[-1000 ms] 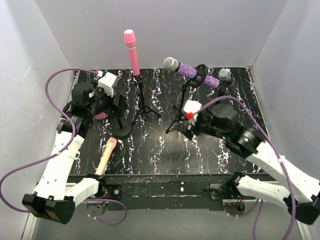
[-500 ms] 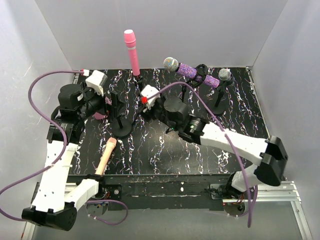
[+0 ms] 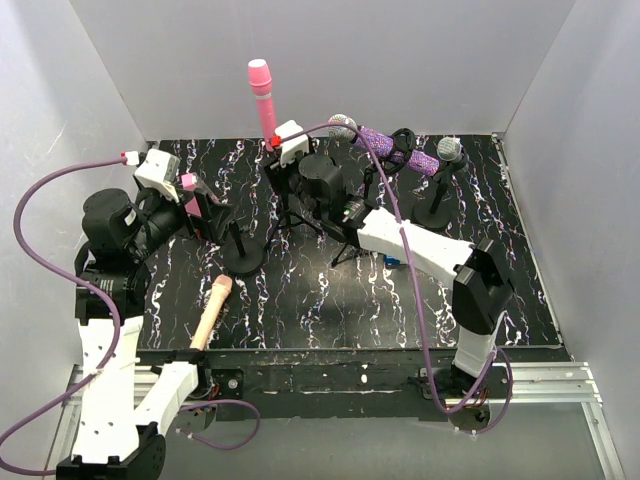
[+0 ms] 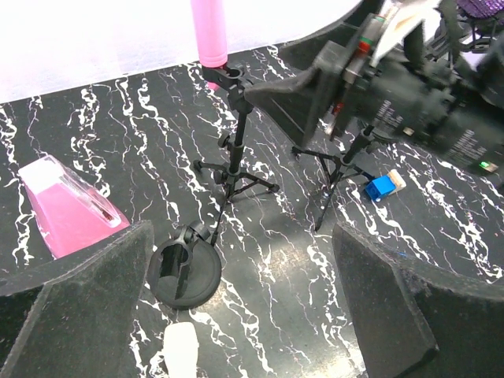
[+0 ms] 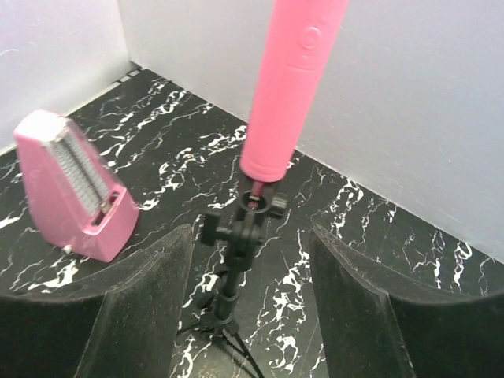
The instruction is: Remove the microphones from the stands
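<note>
Microphones [image 3: 262, 100] [image 3: 388, 144] [image 3: 450, 151] [image 3: 212, 312]: three on stands [image 3: 288, 214], one lying loose.

Pink microphone [image 5: 295, 87]: you lose its head past the top edge in both wrist views. Overhead, the right arm [image 3: 410, 240] covers most of the stand [image 3: 342, 253] under the purple microphone [image 3: 385, 142].

Tabletop [image 3: 300, 300]: black, white marble-like veining. Walls [image 3: 400, 60]: plain pale grey. Upright microphone [image 3: 262, 100]: solid pink. Tripod stand [image 3: 284, 200] under it: black. Metronome [image 5: 75, 185]: pink, translucent casing, pale scale on face. Slanted microphone [image 3: 385, 143]: purple glitter body, silver mesh head. Far-right microphone [image 3: 450, 150]: grey-silver mesh head. Lying microphone [image 3: 212, 312]: peach-beige, pinkish head. Round-base stand [image 3: 243, 258]: black. Small block [image 4: 380, 187]: blue, white end. Arm links [image 3: 420, 245]: white, joints black. Cables [image 3: 35, 190]: purple.
</note>
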Available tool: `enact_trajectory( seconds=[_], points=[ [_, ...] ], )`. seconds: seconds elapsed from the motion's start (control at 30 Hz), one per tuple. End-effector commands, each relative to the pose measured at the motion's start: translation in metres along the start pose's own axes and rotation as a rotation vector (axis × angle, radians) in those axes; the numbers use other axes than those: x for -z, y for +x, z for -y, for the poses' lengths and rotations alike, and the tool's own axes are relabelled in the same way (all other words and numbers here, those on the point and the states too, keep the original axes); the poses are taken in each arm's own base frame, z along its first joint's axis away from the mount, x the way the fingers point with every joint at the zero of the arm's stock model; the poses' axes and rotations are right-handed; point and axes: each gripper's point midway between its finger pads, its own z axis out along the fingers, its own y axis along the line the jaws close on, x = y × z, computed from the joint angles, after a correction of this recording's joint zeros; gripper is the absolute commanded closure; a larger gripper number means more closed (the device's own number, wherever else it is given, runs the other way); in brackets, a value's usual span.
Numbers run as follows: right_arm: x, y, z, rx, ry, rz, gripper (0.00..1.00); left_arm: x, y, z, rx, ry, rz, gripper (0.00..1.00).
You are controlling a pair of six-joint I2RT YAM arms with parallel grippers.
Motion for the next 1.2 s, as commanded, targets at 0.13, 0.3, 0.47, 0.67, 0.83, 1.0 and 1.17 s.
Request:
enact_trajectory(
  seconds=[0.13,0.3,0.47,0.67,0.83,1.0,1.17],
  points=[
    [-0.019,0.0,0.002,-0.085,-0.014,0.008,0.36,0.007,-0.007,0.011,0.015,0.046,0.021,0.04],
    [-0.011,-0.008,-0.005,-0.123,-0.054,0.011,0.37,0.005,-0.005,0.012,0.02,0.058,0.019,0.04],
    [-0.007,0.011,-0.003,-0.092,-0.05,-0.033,0.38,0.004,-0.001,0.013,0.026,0.066,0.017,0.04],
    [-0.022,0.021,0.001,-0.079,-0.011,-0.042,0.39,0.004,-0.004,0.013,0.02,0.066,0.019,0.04],
    [-0.042,0.026,0.009,-0.079,0.025,-0.042,0.46,0.005,-0.004,0.013,0.014,0.067,0.014,0.04],
    [-0.051,0.029,0.012,-0.08,0.026,-0.04,0.56,0.007,-0.004,0.015,0.007,0.07,0.01,0.05],
    [-0.043,0.028,0.007,-0.087,0.003,-0.044,0.83,0.008,-0.002,0.015,0.004,0.07,0.009,0.05]
  ],
)
